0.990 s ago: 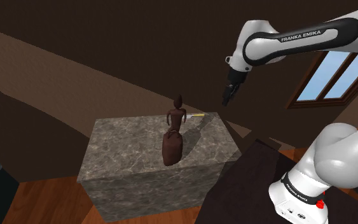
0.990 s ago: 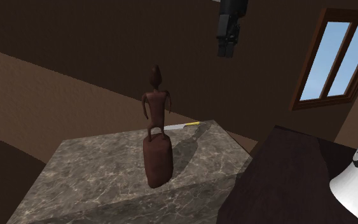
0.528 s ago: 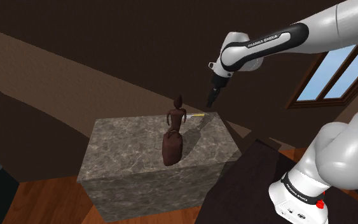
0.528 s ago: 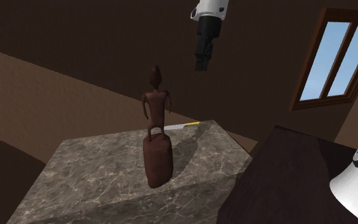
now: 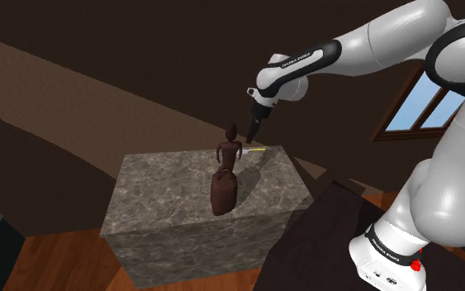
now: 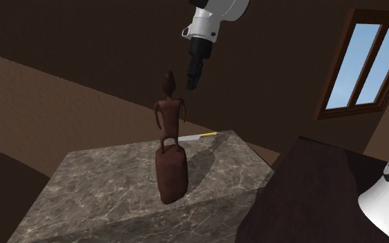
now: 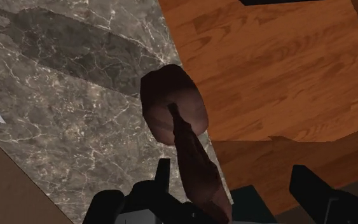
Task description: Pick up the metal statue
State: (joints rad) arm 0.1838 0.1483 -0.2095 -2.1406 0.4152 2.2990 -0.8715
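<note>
A dark reddish-brown statue (image 5: 225, 178) of a slim figure stands upright near the front edge of a marble-topped block (image 5: 164, 190). My black gripper (image 5: 253, 136) hangs just above its head, a little toward the shoulder view's right. In the second exterior view the gripper (image 6: 191, 84) points down beside the head of the statue (image 6: 171, 145), not touching it. The wrist view looks down the statue (image 7: 177, 114) from above. There the gripper (image 7: 234, 191) is open, its fingers apart, with the statue's upper part near one finger.
A small knife (image 5: 255, 150) with a yellow handle lies at the block's far edge, also seen as a knife (image 6: 200, 136). The dark stand (image 5: 338, 240) sits right of the block. Wooden floor (image 7: 279, 70) lies below the front edge. A window (image 6: 362, 65) is at the right.
The arm has swung toward the shoulder view's left and come lower, bringing the gripper from well right of the statue to just above its head. The statue has not moved.
</note>
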